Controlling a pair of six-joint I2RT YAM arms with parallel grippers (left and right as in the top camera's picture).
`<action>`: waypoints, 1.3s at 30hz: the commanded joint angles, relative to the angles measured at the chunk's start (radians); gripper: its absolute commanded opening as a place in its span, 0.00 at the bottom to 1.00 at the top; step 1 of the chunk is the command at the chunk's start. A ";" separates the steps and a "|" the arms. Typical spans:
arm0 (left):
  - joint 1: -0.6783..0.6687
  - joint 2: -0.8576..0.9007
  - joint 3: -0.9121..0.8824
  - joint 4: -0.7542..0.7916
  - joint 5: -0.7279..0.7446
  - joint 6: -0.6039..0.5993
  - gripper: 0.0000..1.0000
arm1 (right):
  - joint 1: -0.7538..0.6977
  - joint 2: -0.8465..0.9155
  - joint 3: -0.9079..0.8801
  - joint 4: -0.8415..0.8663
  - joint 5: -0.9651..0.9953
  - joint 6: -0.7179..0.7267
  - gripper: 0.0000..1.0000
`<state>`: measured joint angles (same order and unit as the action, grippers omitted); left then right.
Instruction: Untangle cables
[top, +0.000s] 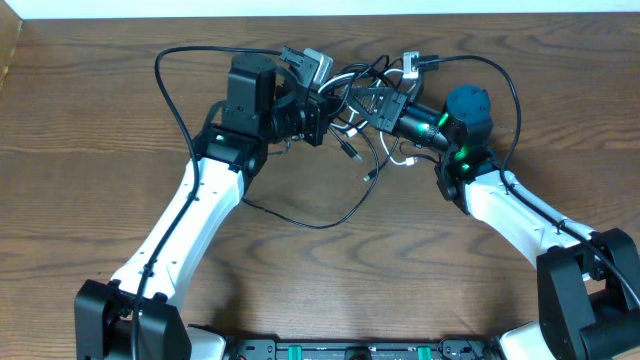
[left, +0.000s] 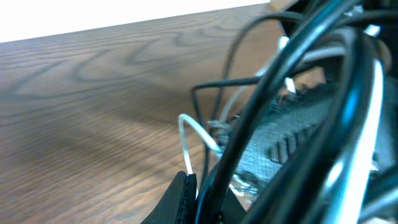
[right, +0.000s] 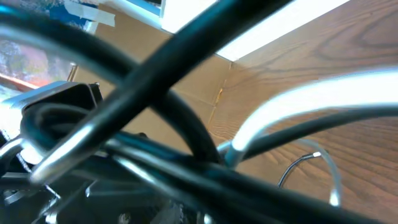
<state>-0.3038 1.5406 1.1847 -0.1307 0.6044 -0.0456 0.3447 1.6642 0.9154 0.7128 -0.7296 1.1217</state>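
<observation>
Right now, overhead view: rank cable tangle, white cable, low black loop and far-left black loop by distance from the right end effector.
1. cable tangle, right at the right end effector
2. white cable, just below it
3. low black loop, lower centre of the view
4. far-left black loop, out at the far left

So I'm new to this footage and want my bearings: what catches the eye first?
The knot of cables at the far middle of the table, mostly black with one white cable. The left gripper and right gripper meet in it, and one black loop trails toward the near side.
</observation>
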 joint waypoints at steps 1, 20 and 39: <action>0.033 -0.022 0.010 0.003 -0.238 -0.116 0.08 | 0.000 -0.009 0.006 0.000 -0.023 -0.019 0.01; 0.310 -0.022 0.010 -0.166 -0.337 -0.371 0.08 | -0.077 -0.009 0.006 -0.006 -0.123 -0.031 0.01; 0.422 -0.022 0.010 -0.224 -0.137 -0.198 0.07 | -0.148 -0.009 0.006 -0.035 -0.231 -0.185 0.35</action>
<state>0.1314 1.5387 1.1847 -0.3634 0.3511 -0.3149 0.1947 1.6642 0.9154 0.6735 -0.9443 1.0462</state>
